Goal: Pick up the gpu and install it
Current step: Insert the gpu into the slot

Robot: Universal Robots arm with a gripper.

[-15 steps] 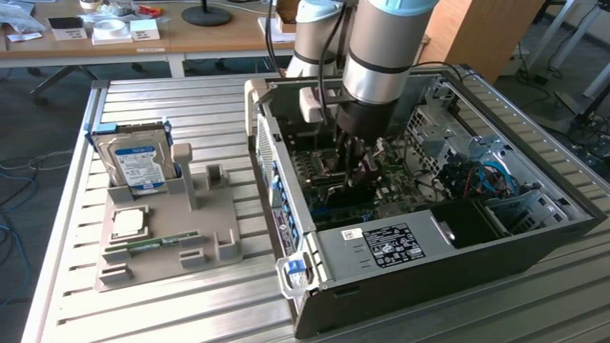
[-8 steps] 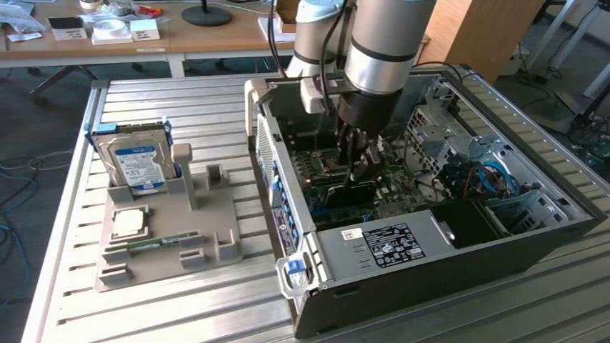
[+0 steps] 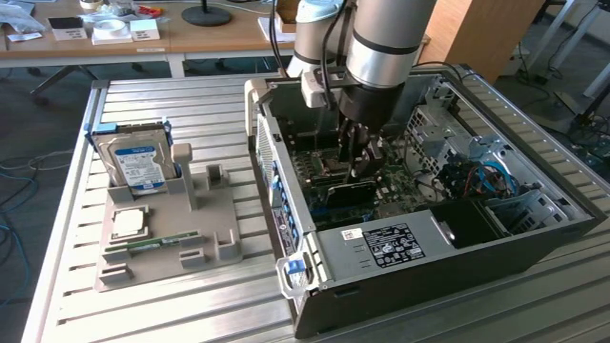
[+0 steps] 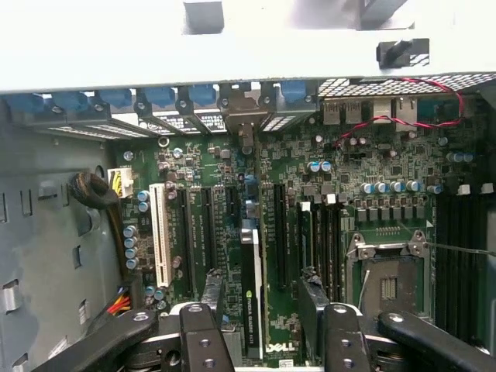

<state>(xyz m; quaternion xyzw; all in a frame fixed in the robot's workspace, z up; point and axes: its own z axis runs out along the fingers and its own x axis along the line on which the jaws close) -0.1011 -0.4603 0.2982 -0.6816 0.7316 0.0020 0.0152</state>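
The open black computer tower case [image 3: 429, 236] lies on the slatted metal worktop [image 3: 171, 314]. Deep inside, the jaws of the gripper [image 4: 260, 310] stand spread astride the thin dark gpu card [image 4: 249, 294], upright in its green motherboard [image 4: 325, 201] slot. A half-seated card could tilt; lifting carelessly risks clipping neighbouring slots.

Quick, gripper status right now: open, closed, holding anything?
Gripper: open, holding nothing; its fingers stand on either side of the gpu, which stands edge-on in the motherboard slot.

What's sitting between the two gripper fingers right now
In the wrist view, the gpu stands on edge in its motherboard slot between the open gripper fingers.
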